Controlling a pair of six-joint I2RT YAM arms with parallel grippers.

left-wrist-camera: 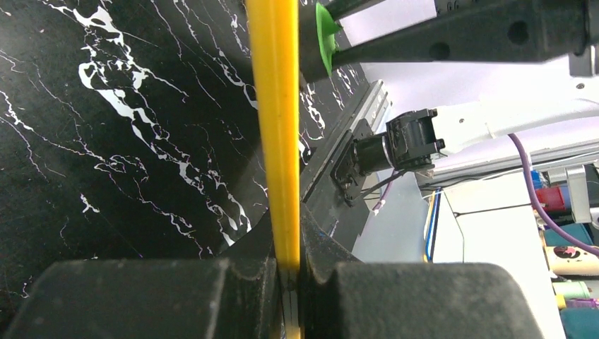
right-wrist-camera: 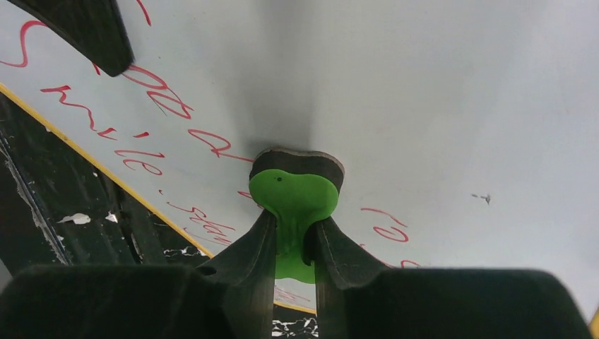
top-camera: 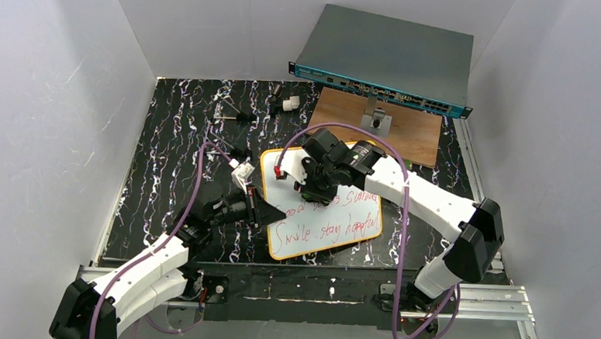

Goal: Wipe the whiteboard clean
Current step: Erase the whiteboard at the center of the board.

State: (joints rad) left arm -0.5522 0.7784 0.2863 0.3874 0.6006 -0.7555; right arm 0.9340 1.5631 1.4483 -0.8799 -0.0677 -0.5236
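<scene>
The whiteboard (top-camera: 334, 218) is held up above the black marbled table, white with a thin yellow frame. Two lines of red handwriting (top-camera: 327, 225) remain on it. My left gripper (top-camera: 262, 212) is shut on the board's left edge; in the left wrist view the yellow frame (left-wrist-camera: 275, 127) runs up from between its jaws (left-wrist-camera: 289, 272). My right gripper (top-camera: 312, 187) is over the board's upper middle, shut on a green eraser (right-wrist-camera: 293, 194) whose dark pad presses on the white surface (right-wrist-camera: 438, 99). Red letters (right-wrist-camera: 162, 99) lie left of the eraser.
A brown wooden board (top-camera: 408, 132) lies behind the whiteboard, with a small metal stand (top-camera: 376, 119) on it. A teal-fronted network switch (top-camera: 384, 61) sits at the back. Small parts (top-camera: 285, 103) and a tool (top-camera: 234, 115) lie at the back left. White walls surround the table.
</scene>
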